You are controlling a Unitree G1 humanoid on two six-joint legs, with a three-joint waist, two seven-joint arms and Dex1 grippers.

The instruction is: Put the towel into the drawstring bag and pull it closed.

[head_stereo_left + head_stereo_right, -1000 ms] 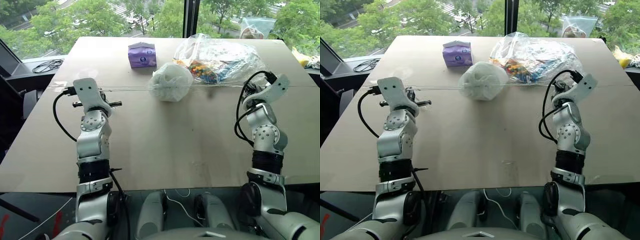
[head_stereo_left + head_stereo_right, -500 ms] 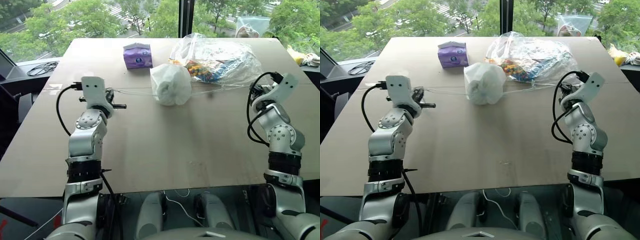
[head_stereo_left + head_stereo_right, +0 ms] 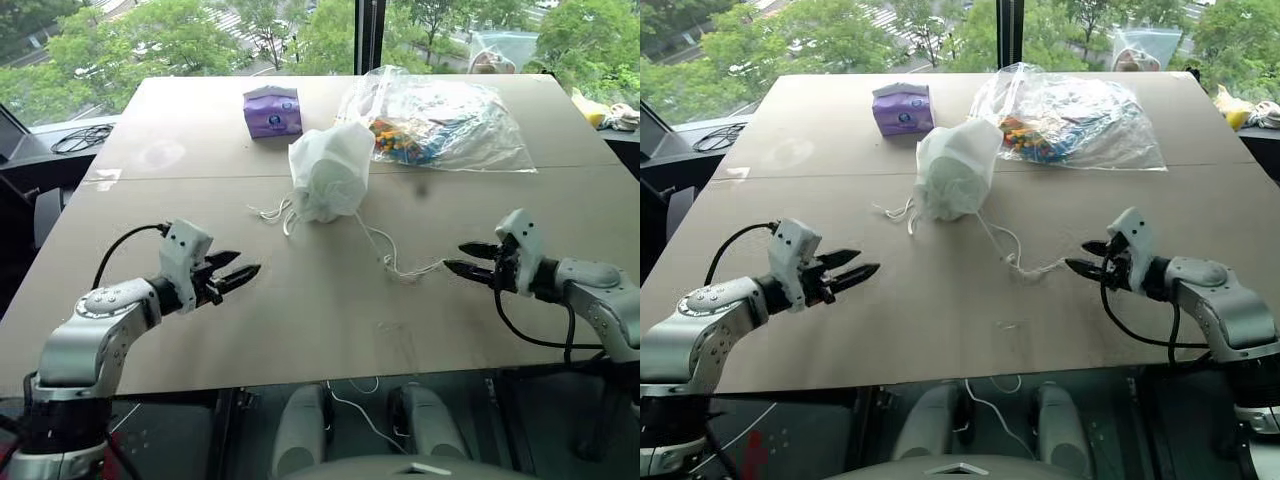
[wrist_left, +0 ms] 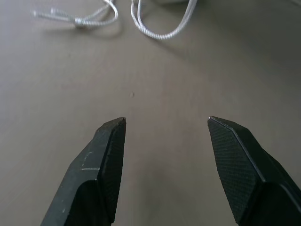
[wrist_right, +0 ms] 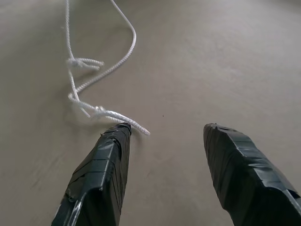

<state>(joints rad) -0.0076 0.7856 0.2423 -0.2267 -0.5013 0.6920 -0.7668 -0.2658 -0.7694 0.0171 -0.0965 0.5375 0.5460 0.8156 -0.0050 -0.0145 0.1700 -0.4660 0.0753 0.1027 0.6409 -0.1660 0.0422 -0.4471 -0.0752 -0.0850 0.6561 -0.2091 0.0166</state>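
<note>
**Cords dropped, bag left cinched on the table**

The left gripper (image 3: 238,277) hung low over the near part of the table (image 3: 300,330) with its two black fingers (image 4: 110,155) spread apart and nothing between them. The right gripper (image 3: 462,258) matched it on the other side, jaws parted and empty, one fingertip (image 5: 120,134) just beside the frayed end of a white cord (image 5: 101,113) lying slack on the tabletop. Bare brown surface lay open between the two arms, and both hands sat well in from the table's side edges. Farther back, the drawstring bag (image 3: 330,172) sat bunched shut near the middle, its drawstrings trailing loose to either side; the towel could not be seen apart from the bag. Behind it lay a purple tissue pack (image 3: 272,110) and a clear plastic bag (image 3: 440,120) of colourful items. A second earlier both grippers had been raised farther back, pulling the cords taut from each side.
</note>
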